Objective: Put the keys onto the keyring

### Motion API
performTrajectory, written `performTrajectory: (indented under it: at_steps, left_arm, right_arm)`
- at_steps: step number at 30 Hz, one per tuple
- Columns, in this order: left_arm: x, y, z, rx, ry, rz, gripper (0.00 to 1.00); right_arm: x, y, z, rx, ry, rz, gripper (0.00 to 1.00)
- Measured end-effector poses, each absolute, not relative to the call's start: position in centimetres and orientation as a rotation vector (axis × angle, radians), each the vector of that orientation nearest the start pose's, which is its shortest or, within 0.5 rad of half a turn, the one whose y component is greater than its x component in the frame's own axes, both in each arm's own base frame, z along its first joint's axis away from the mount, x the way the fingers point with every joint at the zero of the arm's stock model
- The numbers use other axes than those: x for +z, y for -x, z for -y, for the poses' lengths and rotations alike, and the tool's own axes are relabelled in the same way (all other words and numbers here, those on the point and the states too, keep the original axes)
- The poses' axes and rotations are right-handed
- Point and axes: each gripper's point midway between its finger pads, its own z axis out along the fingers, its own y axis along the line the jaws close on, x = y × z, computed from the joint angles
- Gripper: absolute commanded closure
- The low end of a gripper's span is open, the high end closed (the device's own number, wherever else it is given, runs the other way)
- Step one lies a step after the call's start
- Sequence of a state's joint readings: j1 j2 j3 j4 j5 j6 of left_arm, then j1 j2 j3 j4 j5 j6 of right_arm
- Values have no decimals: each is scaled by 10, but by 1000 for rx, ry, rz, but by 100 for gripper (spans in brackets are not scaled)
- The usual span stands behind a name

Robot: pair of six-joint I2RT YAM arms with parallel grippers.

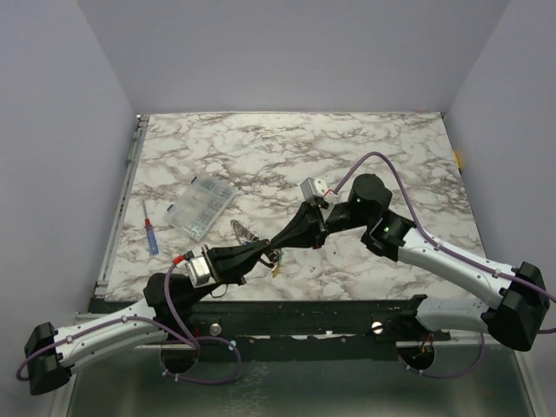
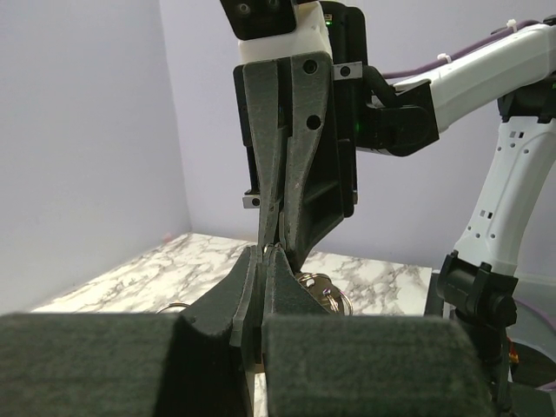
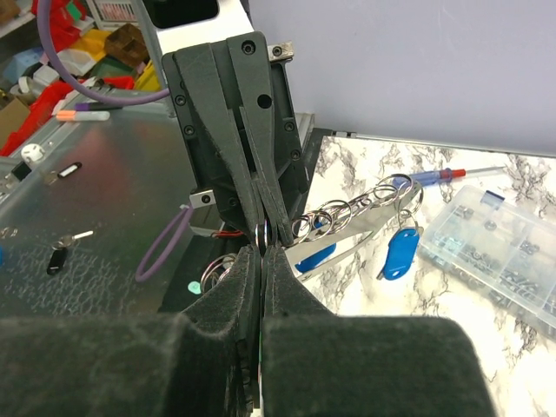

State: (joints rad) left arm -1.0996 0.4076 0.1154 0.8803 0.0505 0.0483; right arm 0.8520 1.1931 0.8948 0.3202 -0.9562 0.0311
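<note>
The keyring (image 3: 356, 208), a chain of several silvery rings, is in the air above the table (image 1: 347, 165). Its long axis runs from the gripper tips toward the one box (image 3: 504, 261). Two blue keys (image 3: 400, 252) hang on it. The left gripper (image 2: 263, 254) is clamped on its near end. The right gripper (image 3: 262, 254) is closed tip to tip against the left.

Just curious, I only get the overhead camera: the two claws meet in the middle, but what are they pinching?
Observer: The right wrist camera shows the left gripper and right gripper shut tip to tip on one small metal ring.
Operator: Does anything hang from it?
Observer: Yes, a chain of linked rings.
Operator: Any keys on it?
Observer: One blue-headed key dangles at the chain's far end.
</note>
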Motion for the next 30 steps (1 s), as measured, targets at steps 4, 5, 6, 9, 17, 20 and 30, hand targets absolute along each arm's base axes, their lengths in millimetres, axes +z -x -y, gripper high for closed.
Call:
performTrajectory:
  at_steps: [4, 5, 6, 9, 17, 20, 30]
  left_arm:
    - [308, -110, 234, -996, -598, -843, 91]
    - [307, -110, 233, -998, -600, -847, 89]
    - [306, -110, 233, -998, -602, -853, 87]
    - [302, -110, 232, -996, -611, -870, 79]
    - [314, -104, 227, -989, -649, -880, 62]
    - [328, -98, 225, -983, -690, -874, 62]
    - [325, -108, 231, -834, -892, -1061, 61]
  right_arm:
    - [306, -122, -358, 1393, 1366, -1088, 99]
    - [305, -122, -358, 1390, 1367, -1089, 99]
    - [305, -122, -359, 1385, 1369, -1088, 99]
    - [300, -122, -360, 1369, 1377, -1097, 99]
    - [283, -135, -359, 1288, 1370, -1184, 99]
    - [277, -140, -358, 1256, 1365, -1215, 99]
    - [259, -152, -353, 1169, 1361, -1305, 99]
